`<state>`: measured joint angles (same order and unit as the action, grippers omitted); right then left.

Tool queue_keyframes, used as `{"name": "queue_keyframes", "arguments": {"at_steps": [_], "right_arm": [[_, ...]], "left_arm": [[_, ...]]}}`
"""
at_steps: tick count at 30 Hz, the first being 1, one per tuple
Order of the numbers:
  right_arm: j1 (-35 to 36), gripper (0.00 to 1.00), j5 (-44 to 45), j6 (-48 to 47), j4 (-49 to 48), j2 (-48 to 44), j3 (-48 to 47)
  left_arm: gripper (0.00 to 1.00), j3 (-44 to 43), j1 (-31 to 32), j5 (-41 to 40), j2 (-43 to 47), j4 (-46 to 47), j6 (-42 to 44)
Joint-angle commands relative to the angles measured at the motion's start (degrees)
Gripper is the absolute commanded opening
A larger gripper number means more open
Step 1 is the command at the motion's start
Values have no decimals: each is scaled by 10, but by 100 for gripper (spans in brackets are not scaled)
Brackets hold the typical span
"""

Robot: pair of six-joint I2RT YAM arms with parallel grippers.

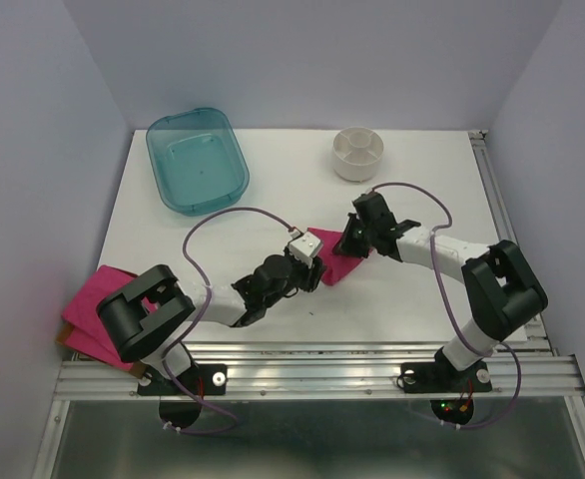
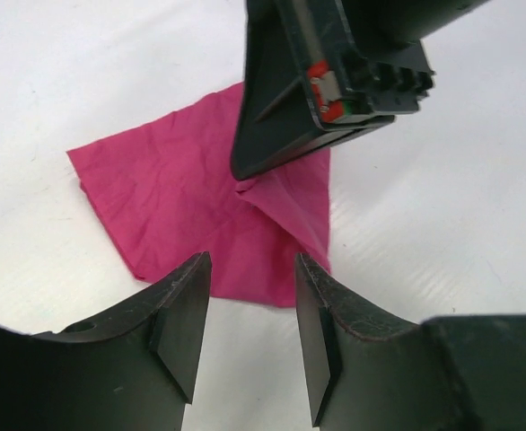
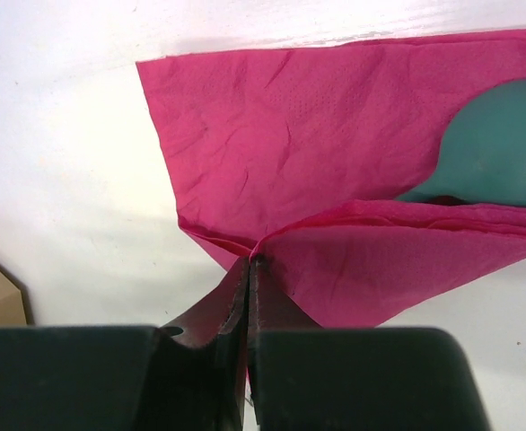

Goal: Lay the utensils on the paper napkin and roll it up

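R gripper [image 3: 249, 268] clamped tight on a folded-over bit of the pink napkin [image 3: 317, 117], so one flap stands up. Rounded end of a teal utensil [image 3: 505, 148] shows under that flap. L gripper [image 2: 252, 274] approx half open w/ nothing in it, over the napkin's edge. Napkin lies mid table [image 1: 422, 299], btwn both grippers.
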<state>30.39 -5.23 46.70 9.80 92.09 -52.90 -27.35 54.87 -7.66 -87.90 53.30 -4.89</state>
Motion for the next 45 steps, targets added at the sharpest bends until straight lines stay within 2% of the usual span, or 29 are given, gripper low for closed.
{"name": "queue_keyframes", "arguments": {"at_steps": [1, 17, 24, 33, 45], "right_arm": [[-3, 3, -6, -9, -29, 10, -38], [-3, 3, -13, -12, -35, 34, -55], [-3, 3, -13, -12, -36, 37, -56], [-4, 4, -10, -8, -38, 44, -61], [-6, 6, -12, -4, -51, 64, -76]], "left_arm": [[53, -19, 18, 20, 12, 26, 13], [52, -89, 25, 33, -63, 0, 8], [43, -120, 18, 6, -99, -42, -8], [34, -92, 4, -3, -97, -28, -28], [31, -54, 1, 6, -118, 21, -43]]}}
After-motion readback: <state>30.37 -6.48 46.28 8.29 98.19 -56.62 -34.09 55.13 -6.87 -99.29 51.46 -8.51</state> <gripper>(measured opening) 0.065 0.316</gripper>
